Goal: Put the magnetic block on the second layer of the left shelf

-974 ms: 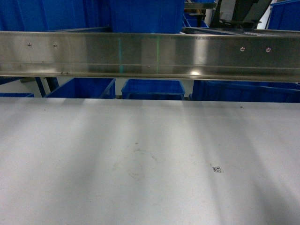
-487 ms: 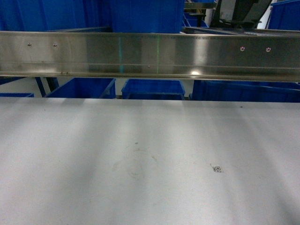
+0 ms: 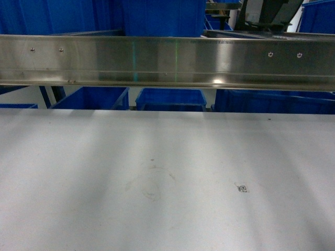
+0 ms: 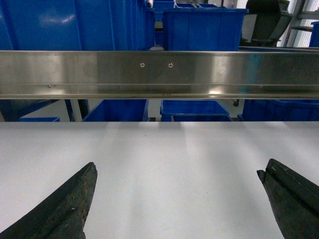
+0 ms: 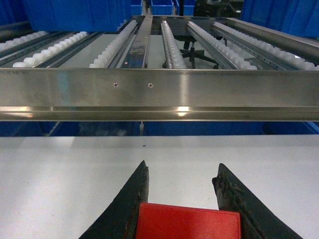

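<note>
Desk: flat white matte desk [image 3: 78,198] fills the lower half of the head view.
Desk marks: small black square code marker [image 3: 242,188] right of centre; faint ring-shaped scuff [image 3: 152,185] near the middle; tiny dark speck [image 3: 152,159] just above the scuff.
Shelf: shiny stainless-steel front rail [image 3: 167,61] spans the width above the desk's far edge.
Shelf bed: rows of white rollers [image 5: 169,45] behind the rail, right wrist view.
</note>
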Tool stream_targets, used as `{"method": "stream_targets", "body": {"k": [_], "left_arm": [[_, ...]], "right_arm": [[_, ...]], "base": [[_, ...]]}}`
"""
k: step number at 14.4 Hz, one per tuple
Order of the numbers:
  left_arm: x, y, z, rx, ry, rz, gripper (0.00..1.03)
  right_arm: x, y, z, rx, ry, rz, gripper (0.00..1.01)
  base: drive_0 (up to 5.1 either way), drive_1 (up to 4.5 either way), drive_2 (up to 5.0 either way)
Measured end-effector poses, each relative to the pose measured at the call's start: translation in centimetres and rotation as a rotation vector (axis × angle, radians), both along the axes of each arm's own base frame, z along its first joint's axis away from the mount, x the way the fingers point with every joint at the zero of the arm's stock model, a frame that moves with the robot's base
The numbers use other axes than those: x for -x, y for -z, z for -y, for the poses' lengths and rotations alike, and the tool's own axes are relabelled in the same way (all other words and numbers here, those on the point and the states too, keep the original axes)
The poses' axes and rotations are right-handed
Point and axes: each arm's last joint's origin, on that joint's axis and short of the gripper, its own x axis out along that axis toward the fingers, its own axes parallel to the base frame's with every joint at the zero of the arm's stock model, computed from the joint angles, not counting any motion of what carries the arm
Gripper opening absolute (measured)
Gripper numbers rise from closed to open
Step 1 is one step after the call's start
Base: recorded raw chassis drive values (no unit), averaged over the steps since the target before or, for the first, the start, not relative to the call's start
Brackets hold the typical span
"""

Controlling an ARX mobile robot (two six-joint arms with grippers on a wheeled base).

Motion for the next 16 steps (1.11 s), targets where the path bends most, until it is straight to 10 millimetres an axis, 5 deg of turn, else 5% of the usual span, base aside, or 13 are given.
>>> {"method": "stream_targets", "body": {"k": [6,16], "left_arm": [[0.00,0.00,0.00,0.000,0.000,0.000,0.98],[0.00,0.00,0.00,0.000,0.001,0.000,0.98]], "right_arm": [[0.00,0.00,0.00,0.003,-0.001,0.000,0.33],[0.01,0.10,0.00,0.004,-0.002,-0.004,0.33]], "base": [[0.0,0.00,0.0],[-4.6,1.05,3.8]]}}
